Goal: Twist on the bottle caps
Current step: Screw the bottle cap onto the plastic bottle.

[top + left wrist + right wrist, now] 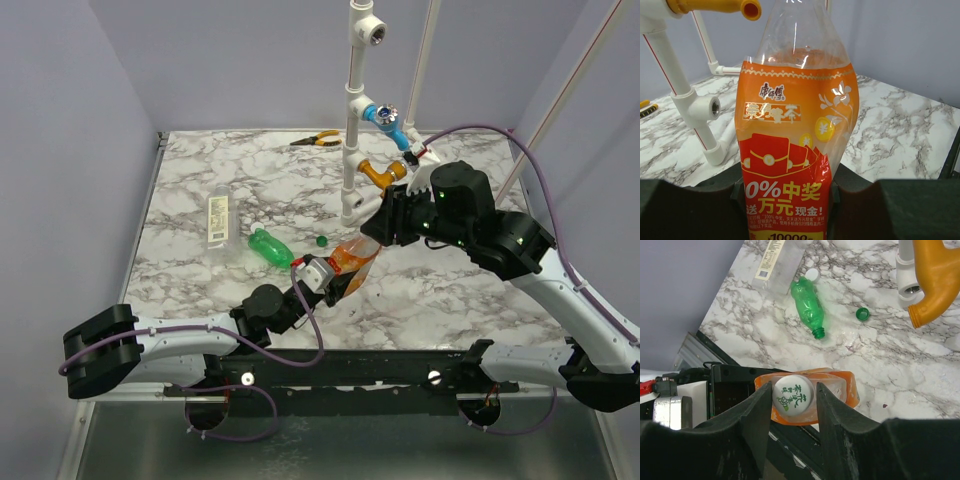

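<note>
Two grippers share the orange bottle (795,125) near the middle of the counter (450,300). The left gripper (320,273) has its jaws clenched on the bottle's lower, labelled body. The right gripper (794,407) sits over the top, its jaws closing on either side of the white cap (794,395) on the bottle's mouth. Just left, the green bottle (270,246) lies on its side with its mouth open. The dark green cap (321,240) lies loose to its right, apart from it. Farther left lies the clear bottle (218,218). A white pipe frame (352,150) stands on the far side.
</note>
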`<move>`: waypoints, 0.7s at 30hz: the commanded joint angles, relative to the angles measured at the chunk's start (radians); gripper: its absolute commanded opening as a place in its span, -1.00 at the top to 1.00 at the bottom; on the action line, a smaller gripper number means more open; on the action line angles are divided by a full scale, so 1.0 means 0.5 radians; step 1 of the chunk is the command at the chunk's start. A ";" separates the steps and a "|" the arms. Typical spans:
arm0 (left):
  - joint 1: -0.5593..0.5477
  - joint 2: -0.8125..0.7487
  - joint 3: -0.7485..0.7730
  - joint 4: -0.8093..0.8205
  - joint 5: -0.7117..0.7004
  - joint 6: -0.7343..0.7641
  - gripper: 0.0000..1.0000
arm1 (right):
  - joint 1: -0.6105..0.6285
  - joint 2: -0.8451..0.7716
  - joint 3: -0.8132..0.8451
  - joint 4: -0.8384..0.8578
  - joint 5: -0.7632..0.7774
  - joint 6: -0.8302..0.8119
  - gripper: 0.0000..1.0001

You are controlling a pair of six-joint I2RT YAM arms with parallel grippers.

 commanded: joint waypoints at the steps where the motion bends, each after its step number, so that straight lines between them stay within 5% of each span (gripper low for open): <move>1: 0.010 0.008 0.025 0.012 0.055 -0.027 1.00 | 0.012 0.001 0.048 -0.057 -0.039 -0.015 0.13; 21: 0.010 0.027 0.121 0.017 0.081 0.060 1.00 | 0.012 -0.010 -0.036 -0.111 -0.037 0.204 0.51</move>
